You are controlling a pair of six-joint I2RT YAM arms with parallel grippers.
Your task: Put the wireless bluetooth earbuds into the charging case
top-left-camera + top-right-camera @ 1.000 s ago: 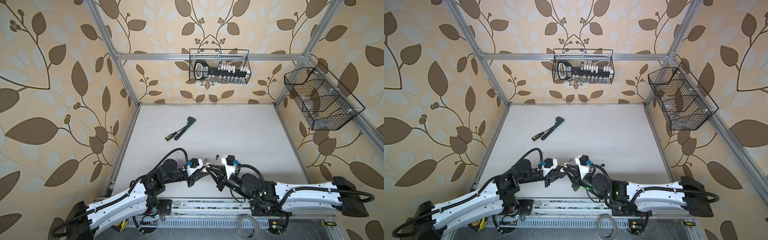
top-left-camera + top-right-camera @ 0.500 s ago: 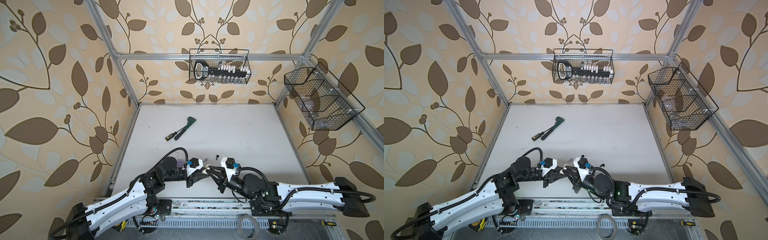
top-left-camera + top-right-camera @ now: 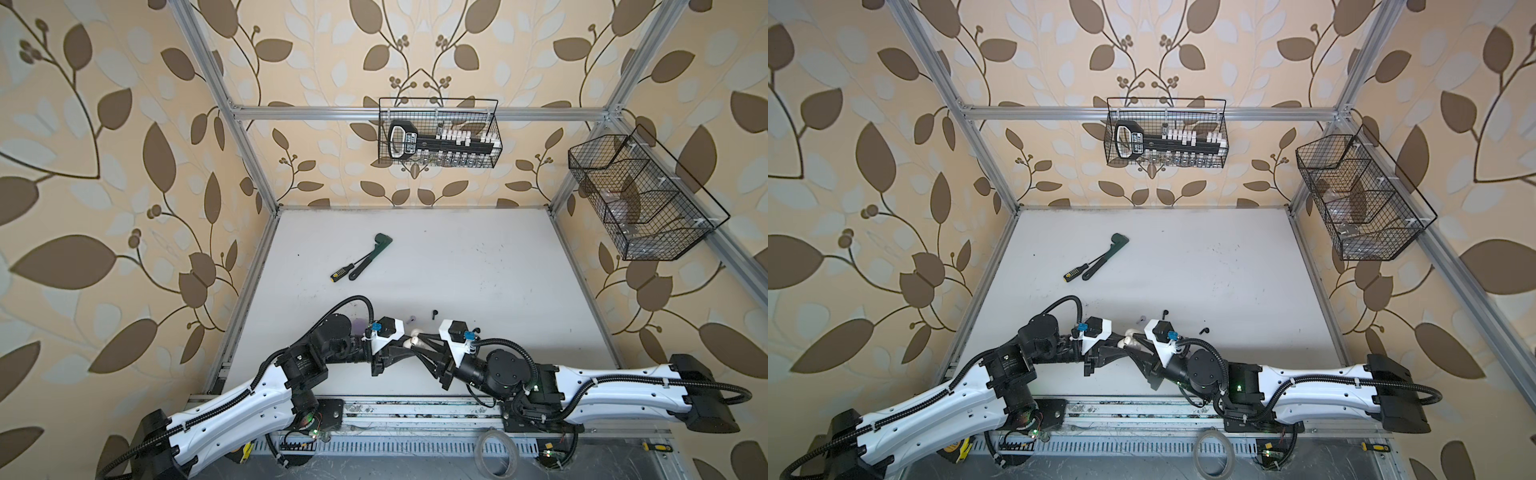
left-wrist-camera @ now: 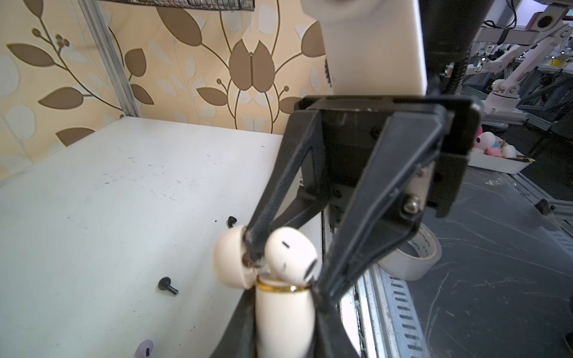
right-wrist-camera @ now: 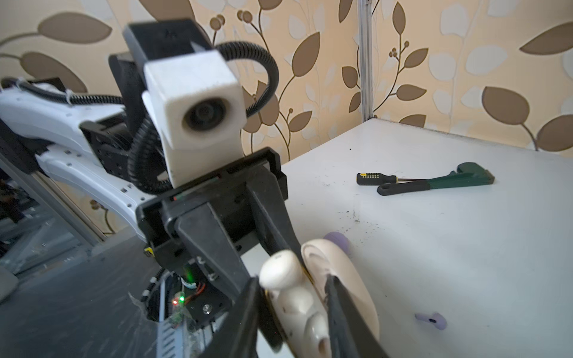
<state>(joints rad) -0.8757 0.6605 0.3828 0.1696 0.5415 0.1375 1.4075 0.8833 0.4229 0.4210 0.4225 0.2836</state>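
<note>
Standing half-seated in the open cream charging case (image 4: 283, 316), which the left hand (image 3: 403, 347) clenches, one cream-white earbud (image 4: 291, 254) is flanked by the released right hand (image 4: 286, 268), while black earbuds (image 4: 168, 284) and a lavender earbud (image 5: 431, 320) lie loose on the bench (image 4: 93, 201), not yet inserted

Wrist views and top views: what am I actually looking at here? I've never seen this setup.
Two robot arms work at a white table. The two top views come from one camera head overhead; each wrist view comes from a camera on an arm, looking along its gripper. The left gripper is shut on an open cream charging case. The right gripper faces it, jaws apart on either side of a cream earbud standing in the case. Loose on the table lie two black earbuds, a lavender earbud, a green wrench and a screwdriver.
</note>
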